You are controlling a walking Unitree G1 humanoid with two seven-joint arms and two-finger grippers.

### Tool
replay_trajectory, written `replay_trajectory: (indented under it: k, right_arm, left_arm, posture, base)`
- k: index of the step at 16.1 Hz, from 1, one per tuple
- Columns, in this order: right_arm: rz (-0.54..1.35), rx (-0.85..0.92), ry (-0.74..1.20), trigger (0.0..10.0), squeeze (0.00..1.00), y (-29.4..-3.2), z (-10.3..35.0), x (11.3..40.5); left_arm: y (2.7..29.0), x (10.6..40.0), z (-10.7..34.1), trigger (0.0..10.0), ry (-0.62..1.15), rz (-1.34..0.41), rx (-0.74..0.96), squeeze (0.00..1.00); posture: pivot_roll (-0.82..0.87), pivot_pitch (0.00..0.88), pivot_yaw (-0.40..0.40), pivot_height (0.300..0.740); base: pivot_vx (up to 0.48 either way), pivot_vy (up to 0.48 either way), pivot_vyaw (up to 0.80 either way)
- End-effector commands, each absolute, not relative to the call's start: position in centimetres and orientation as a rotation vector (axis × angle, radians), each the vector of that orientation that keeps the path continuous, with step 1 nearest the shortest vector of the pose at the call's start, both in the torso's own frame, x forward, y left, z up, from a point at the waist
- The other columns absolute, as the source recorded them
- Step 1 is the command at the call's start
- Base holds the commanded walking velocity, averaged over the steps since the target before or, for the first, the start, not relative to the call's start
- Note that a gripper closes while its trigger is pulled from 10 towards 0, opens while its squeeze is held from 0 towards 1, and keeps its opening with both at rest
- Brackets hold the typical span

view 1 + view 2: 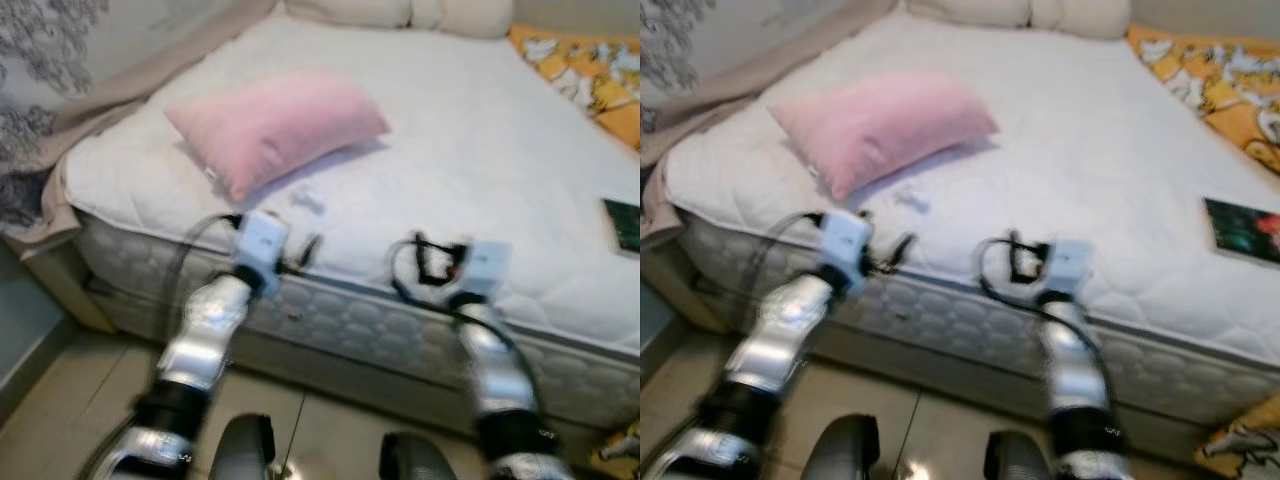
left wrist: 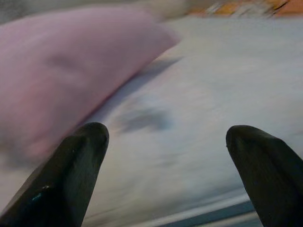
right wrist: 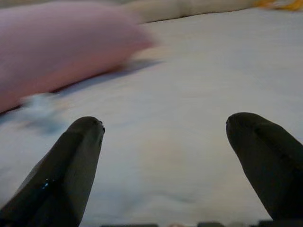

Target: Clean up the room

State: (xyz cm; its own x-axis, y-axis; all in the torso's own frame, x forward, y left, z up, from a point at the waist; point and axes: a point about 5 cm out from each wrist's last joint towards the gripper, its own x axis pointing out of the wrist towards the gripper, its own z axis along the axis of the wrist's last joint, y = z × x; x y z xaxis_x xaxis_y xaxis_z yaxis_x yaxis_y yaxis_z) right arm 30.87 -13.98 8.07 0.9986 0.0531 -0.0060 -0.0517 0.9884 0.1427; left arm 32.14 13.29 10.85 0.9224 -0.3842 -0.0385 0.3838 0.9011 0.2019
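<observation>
Both silver arms reach forward from the near edge of the left eye view, over a tiled floor, their wrists level with the quilted side of a mattress; from the head the fingers of the left gripper and the right gripper are too blurred to judge. On the white mattress top a pink pillow lies at the left, tilted, with one corner towards the near edge. Just near of it, between the pillow and the left wrist, sits a small pale scrap, too blurred to name. A cream pillow lies at the far end, an orange patterned blanket covers the far right corner, and a dark flat thing like a book rests at the right edge. A beige cloth hangs along the left side of the bed. The right eye view gives the same layout, with the book showing a coloured cover and a bit of orange cloth on the floor at the near right. From the left wrist, the two black fingers stand wide apart and grip nothing, with the pink pillow beyond one finger and a blurred grey patch on the sheet between them. From the right wrist, its fingers are likewise spread and empty above the bare sheet, the pink pillow further off and the pale scrap beside it.
</observation>
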Motion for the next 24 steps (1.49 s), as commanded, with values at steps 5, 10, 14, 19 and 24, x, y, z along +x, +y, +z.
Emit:
replay_trajectory:
  k: [5,10,14,19,24]
  right_arm:
    - [0.008,0.141,-0.036,10.0,0.00,-15.3,8.6,30.0]
    - [0.017,0.088,0.030,10.0,0.00,-16.5,6.9,25.0]
    - [-0.005,0.107,0.032,10.0,0.00,-16.2,7.3,23.8]
    - [-0.010,0.103,0.093,10.0,0.00,-16.3,6.9,19.8]
    - [-0.030,0.096,0.163,10.0,0.00,-16.0,7.6,14.9]
  left_arm:
    - [12.3,32.4,10.6,10.0,0.016,-0.410,0.146,0.00]
    - [9.3,35.6,11.6,10.0,0.042,-0.454,0.146,0.00]
    - [8.2,36.4,11.9,10.0,0.067,-0.458,0.169,0.00]
    - [9.6,38.6,13.7,10.0,0.087,-0.357,0.182,0.00]
    - [10.3,39.5,15.0,10.0,0.065,-0.285,0.215,0.00]
  posture:
    - [-0.01,0.025,0.000,0.638]
    - [-0.11,0.090,0.029,0.638]
    - [-0.16,0.104,0.070,0.638]
    - [-0.23,0.188,0.092,0.638]
    - [-0.32,0.323,0.097,0.638]
  base:
    - [0.362,0.000,0.00]
    - [0.471,0.000,0.00]
    - [0.236,0.000,0.00]
    - [0.000,0.000,0.00]
    - [0.000,0.000,0.00]
